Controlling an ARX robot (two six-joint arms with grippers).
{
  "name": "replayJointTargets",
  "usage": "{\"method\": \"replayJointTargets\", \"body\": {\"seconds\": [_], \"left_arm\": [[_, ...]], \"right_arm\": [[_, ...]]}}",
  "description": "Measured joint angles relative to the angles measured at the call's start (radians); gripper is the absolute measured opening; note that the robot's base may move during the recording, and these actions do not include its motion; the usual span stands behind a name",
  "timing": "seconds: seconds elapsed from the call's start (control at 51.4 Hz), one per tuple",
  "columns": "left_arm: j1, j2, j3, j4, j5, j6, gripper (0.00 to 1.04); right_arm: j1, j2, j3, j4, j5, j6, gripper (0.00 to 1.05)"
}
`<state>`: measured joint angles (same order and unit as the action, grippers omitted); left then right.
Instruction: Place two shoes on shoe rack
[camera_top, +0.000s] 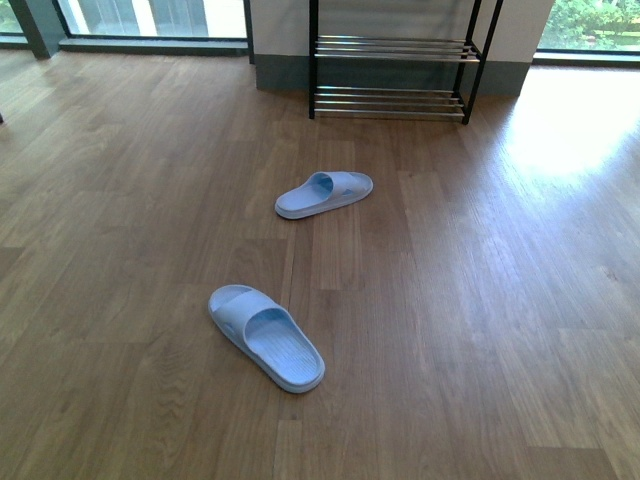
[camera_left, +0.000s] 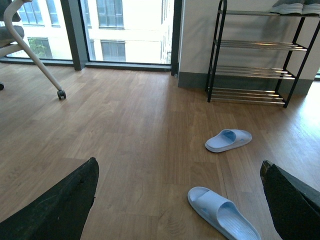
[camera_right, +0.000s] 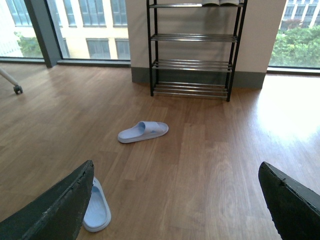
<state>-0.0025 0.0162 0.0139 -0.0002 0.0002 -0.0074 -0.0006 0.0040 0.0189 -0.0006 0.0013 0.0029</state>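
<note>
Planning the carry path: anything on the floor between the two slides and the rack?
Only the far slide itself: it lies roughly on the line from the near slide to the rack. Otherwise the floor between them is bare, and the rack's lower tiers look empty.

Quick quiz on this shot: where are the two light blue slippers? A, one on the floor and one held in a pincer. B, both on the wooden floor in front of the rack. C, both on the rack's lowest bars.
B: the near slipper and the far slipper both lie on the floor, short of the shoe rack.
</note>
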Motion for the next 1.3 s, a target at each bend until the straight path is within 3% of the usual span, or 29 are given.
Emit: {"method": "replayJointTargets", "body": {"seconds": [0.603,0.642,0.68,0.719,0.836,0.914,1.069,1.303], "left_arm": [[0.000,0.000,0.000,0.000,0.000,0.000,0.95],[0.000,0.035,0.028,-0.088,0.001,-0.050,0.95],[0.015,0.148,0.093,-0.219,0.058,-0.158,0.95],[0.023,0.272,0.133,-0.220,0.108,-0.264,0.95],[-0.014,0.541,0.214,-0.058,0.124,-0.519,0.95],[-0.061,0.760,0.279,0.087,0.072,-0.638,0.95],[-0.122,1.227,0.422,0.231,0.003,-0.743,0.95],[-0.191,1.864,0.655,0.165,-0.127,-0.762,0.95]], "right_arm": [[0.000,0.000,0.000,0.000,-0.001,0.000,0.95],[0.000,0.000,0.000,0.000,0.000,0.000,0.95],[0.000,0.001,0.000,0.000,-0.001,0.000,0.95],[0.000,0.001,0.000,0.000,-0.001,0.000,0.95],[0.000,0.001,0.000,0.000,-0.001,0.000,0.95],[0.000,0.001,0.000,0.000,-0.001,0.000,0.95],[0.000,0.001,0.000,0.000,-0.001,0.000,0.95],[0.000,0.001,0.000,0.000,-0.001,0.000,0.95]]}}
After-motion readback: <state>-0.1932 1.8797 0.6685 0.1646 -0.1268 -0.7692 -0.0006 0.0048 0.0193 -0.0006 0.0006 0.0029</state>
